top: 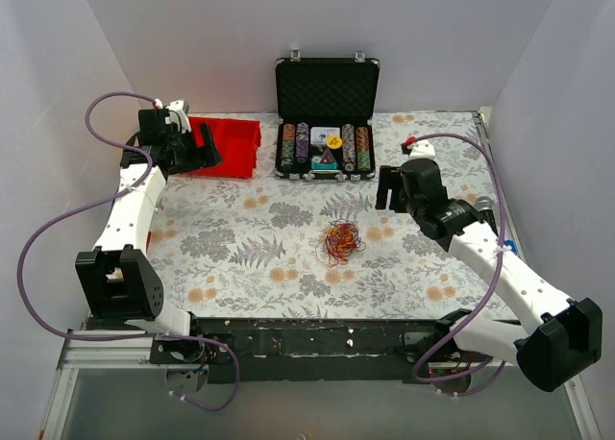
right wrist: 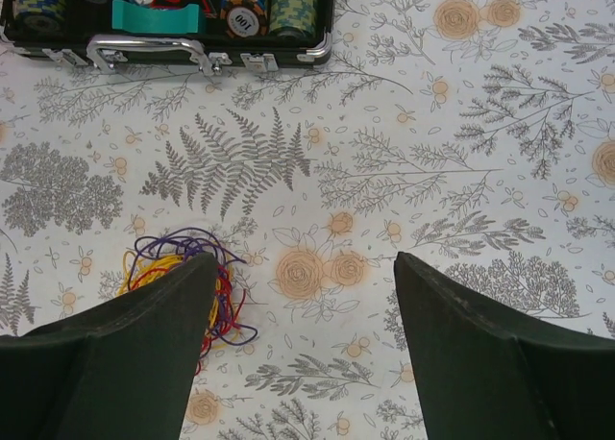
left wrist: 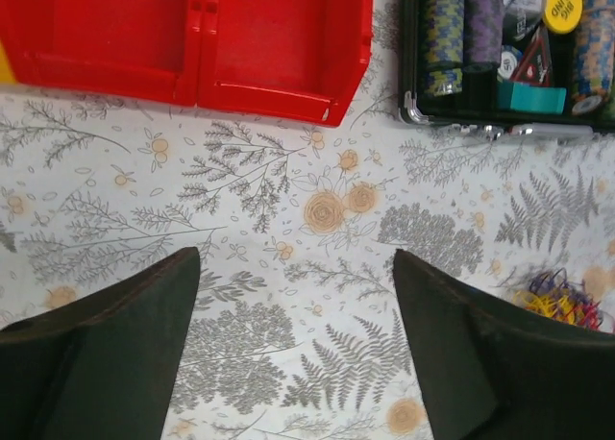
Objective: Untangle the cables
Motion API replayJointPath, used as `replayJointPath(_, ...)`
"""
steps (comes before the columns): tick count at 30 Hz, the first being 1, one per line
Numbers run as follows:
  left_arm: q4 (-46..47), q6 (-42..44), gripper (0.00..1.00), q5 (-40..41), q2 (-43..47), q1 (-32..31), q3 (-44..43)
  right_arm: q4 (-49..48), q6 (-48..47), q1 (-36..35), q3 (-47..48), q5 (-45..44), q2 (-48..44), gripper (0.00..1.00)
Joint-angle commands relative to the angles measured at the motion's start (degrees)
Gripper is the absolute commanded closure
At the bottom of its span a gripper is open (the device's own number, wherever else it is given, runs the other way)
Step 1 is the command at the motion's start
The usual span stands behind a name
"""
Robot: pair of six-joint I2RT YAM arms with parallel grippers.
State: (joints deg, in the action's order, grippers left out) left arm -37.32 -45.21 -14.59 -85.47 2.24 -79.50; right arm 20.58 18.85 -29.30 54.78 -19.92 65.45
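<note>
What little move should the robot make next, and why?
Probably slide the right arm's open jaws sideways until the cables sit between them: the tangle lies loose on the table, half hidden behind one finger, with nothing gripped yet.

The floral table point(top: 240, 262) bears cables point(top: 340, 242), red bin point(top: 226, 147), chip case point(top: 325, 154).

A black case point(top: 327, 89) stands open at the back of the table point(top: 240, 267), with chips inside. The cables point(top: 340, 242) lie in one small red and yellow bunch in front of the case. A red bin point(top: 235, 147) sits left of the case, with the left gripper point(top: 206, 152) at its far end.
</note>
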Motion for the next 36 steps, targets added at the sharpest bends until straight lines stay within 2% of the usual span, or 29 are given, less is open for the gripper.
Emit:
replayJointPath(1,-0.30,-3.74,0.11,5.09,-0.48,0.13,-3.02,1.22,1.54,-1.72,-1.52,-4.86,-1.82,0.16)
replayJointPath(4,0.49,-2.96,0.02,6.33,-3.20,0.13,-4.78,1.39,1.54,-2.78,-1.61,-5.13,-1.29,0.14)
replayJointPath(9,2.86,-3.30,0.02,8.08,-10.40,0.04,-10.22,0.08,1.54,-4.97,-2.22,-5.48,-0.33,0.13)
replayJointPath(14,3.92,-3.22,0.02,13.53,-20.77,0.05,-19.27,-1.06,2.50,-7.61,-2.49,-6.70,1.25,0.13)
replayJointPath(21,5.15,-0.76,0.02,13.80,-32.20,-0.22,-28.33,-2.73,3.12,-11.13,-3.28,-8.29,2.31,0.12)
replayJointPath(30,11.21,4.34,0.02,21.00,-40.12,-5.40,-29.74,-6.07,2.95,-11.66,-4.51,-7.32,5.38,0.12)
replayJointPath(32,12.09,4.69,0.10,21.44,-41.35,-6.02,-30.09,-7.21,2.68,-11.74,-4.69,-7.15,6.35,0.12)
replayJointPath(36,14.11,4.34,0.47,22.76,-42.67,-6.37,-29.22,-9.59,2.68,-11.66,-4.78,-6.01,8.90,0.12)
